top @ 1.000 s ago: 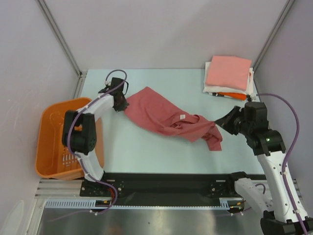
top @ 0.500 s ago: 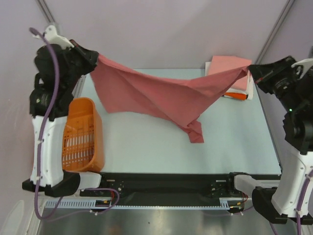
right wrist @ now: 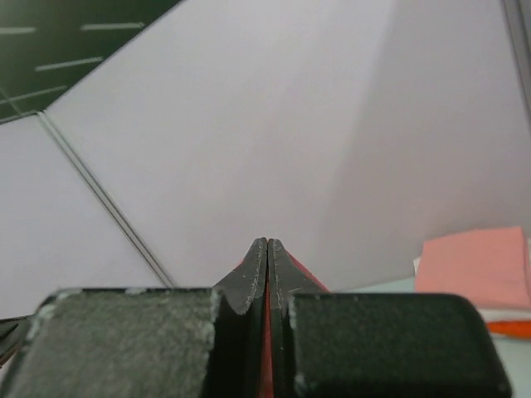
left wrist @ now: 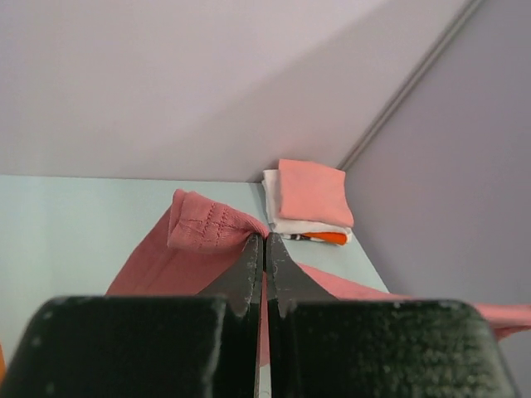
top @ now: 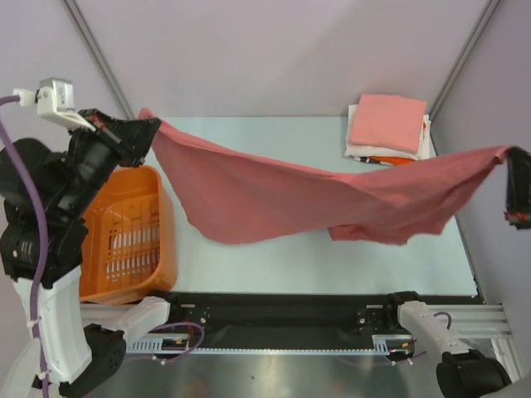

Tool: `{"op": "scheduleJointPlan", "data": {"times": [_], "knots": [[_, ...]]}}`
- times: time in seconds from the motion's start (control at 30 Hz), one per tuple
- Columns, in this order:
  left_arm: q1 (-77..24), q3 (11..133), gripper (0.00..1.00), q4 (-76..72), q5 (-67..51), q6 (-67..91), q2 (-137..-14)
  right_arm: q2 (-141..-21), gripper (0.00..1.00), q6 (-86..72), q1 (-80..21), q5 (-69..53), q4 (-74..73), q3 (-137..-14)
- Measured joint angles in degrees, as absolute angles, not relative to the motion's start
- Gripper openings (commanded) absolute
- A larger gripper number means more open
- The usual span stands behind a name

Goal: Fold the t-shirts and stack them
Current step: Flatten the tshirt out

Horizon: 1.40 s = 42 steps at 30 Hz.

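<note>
The dusty-red t-shirt (top: 290, 195) hangs stretched in the air across the table between my two grippers. My left gripper (top: 148, 126) is raised at the far left and shut on one end of it; in the left wrist view the cloth (left wrist: 203, 225) bunches at the fingertips of the left gripper (left wrist: 265, 239). My right gripper (top: 509, 159) is raised at the right edge, mostly out of the top view, shut on the other end; red cloth shows between the shut jaws of the right gripper (right wrist: 267, 244). A folded stack (top: 387, 128), salmon-pink over white and orange, lies at the far right corner.
An orange plastic basket (top: 124, 236) stands at the table's left edge under my left arm. Grey walls with metal posts close in the table on three sides. The black rail (top: 282, 311) runs along the near edge.
Both arms have swung outward, the right one almost out of view, pulling the red t-shirt wider and flatter. The hanging sleeve has lifted off the table.
</note>
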<state>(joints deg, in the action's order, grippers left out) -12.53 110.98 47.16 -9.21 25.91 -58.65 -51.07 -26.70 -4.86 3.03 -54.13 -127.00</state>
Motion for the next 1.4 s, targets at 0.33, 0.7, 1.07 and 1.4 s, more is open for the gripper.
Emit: {"op": "scheduleJointPlan", "data": {"times": [0.33, 0.7, 1.07, 1.4], "knots": [[-12.8, 110.8, 0.00, 41.9, -14.1, 25.6, -51.7, -50.9, 0.00, -14.2, -11.5, 7.4, -48.9, -139.1], [-12.1, 105.1, 0.00, 38.5, -5.3, 31.4, -69.9, -69.3, 0.00, -7.4, -11.4, 10.3, -40.2, -126.7], [-4.9, 96.1, 0.13, 38.0, -1.6, 37.1, -109.0, -120.6, 0.50, -9.8, -10.5, 9.9, -42.0, -133.9], [-4.1, 95.2, 0.64, 39.9, 1.0, 37.5, -112.2, -118.9, 0.80, -13.3, -11.3, 4.4, -41.1, -118.9]]}}
